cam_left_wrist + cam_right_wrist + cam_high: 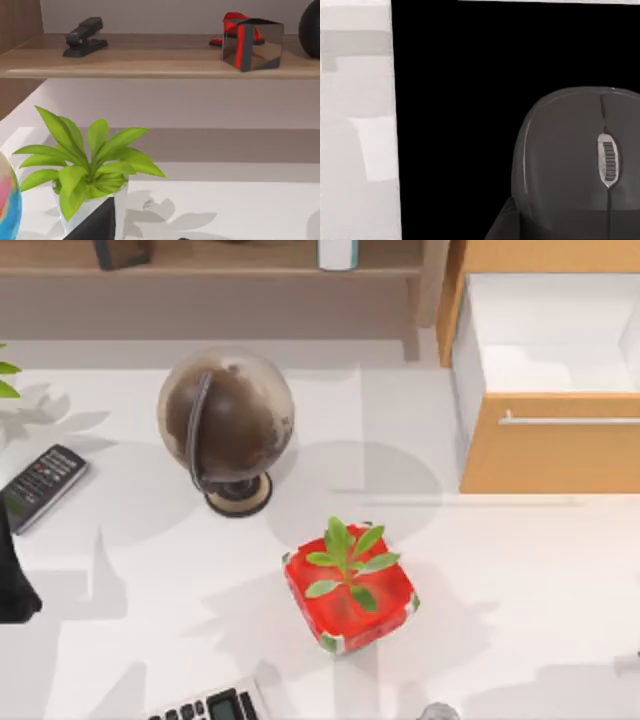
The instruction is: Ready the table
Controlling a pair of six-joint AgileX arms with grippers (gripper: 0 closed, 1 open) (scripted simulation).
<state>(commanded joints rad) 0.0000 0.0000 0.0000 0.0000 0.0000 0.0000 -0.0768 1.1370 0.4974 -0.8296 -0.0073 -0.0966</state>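
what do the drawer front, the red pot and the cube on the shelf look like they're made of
Drawer front: orange-tan wood or wood-look panel, matte, with a silvery metal-looking handle.
Red pot: glossy, probably glazed ceramic or plastic; it shows soft highlights.
Cube: mirror-like metal or chrome finish, reflecting red and dark shapes.

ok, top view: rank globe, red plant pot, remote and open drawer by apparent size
Largest to smallest as they look from above:
1. Open drawer, though the picture's edge cuts it off
2. Globe
3. Red plant pot; the globe stands taller, nearer the camera, so their true order is unsure
4. Remote
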